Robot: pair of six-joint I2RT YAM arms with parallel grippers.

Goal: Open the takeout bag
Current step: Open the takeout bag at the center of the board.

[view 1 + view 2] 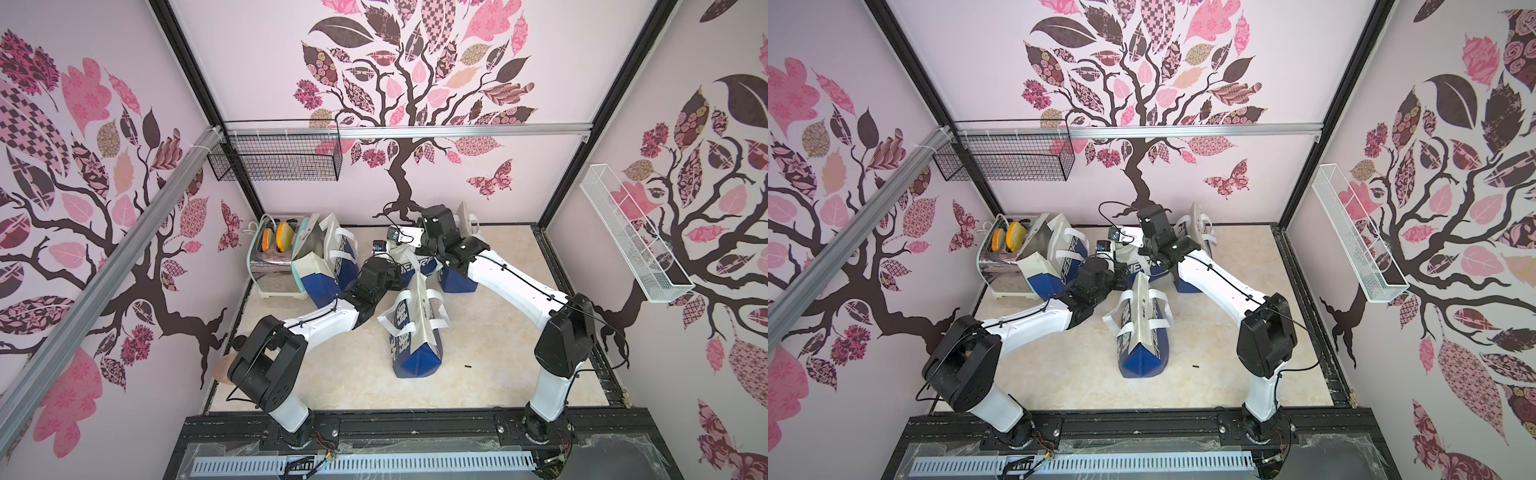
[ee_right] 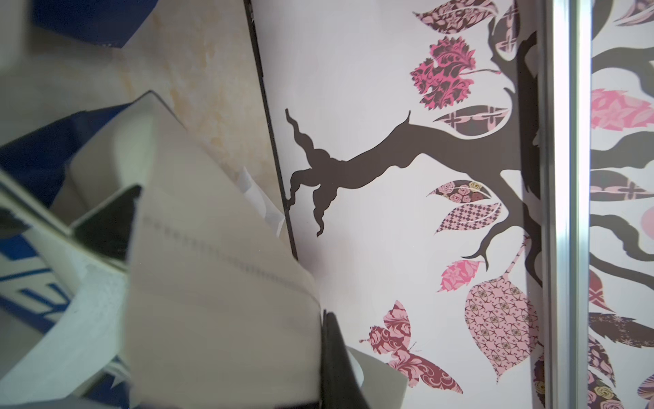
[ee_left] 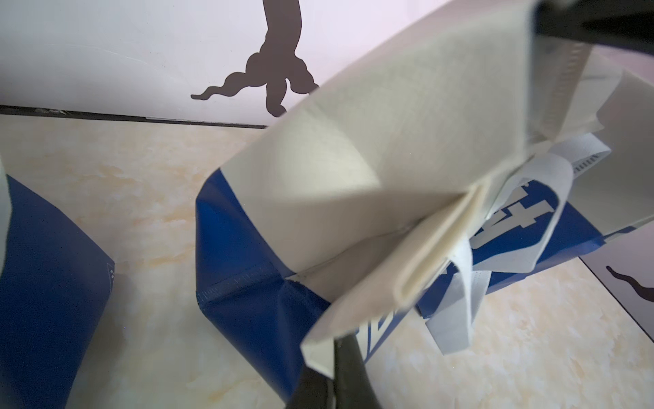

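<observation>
- Several blue-and-cream bags share the marbled tabletop (image 1: pixel 498 374). The takeout bag (image 1: pixel 422 262) being worked on stands upright at the back middle. It sits between a second bag (image 1: pixel 316 266) beside the toaster (image 1: pixel 270 257) and a third bag (image 1: pixel 453 284) toward the right. A fourth bag (image 1: pixel 415 340) stands upright in front of it.
- Both arms reach its top from opposite sides, so the step looks like spreading the mouth. Drawing the two walls apart evenly and slowly should keep the light bag from tipping or lifting off its base.
- Its cream upper panels (image 3: pixel 336 170) are creased and folded together above a blue base with white lettering; the mouth looks barely parted.
- White handle loops (image 3: pixel 456 318) hang loose down the side and are best kept out of the pinch.
- The left gripper (image 3: pixel 332 361) is pressed together on a corner of the cream rim. The right gripper (image 2: pixel 330 354) is likewise clamped on a fold of the rim near a stitched seam.
</observation>
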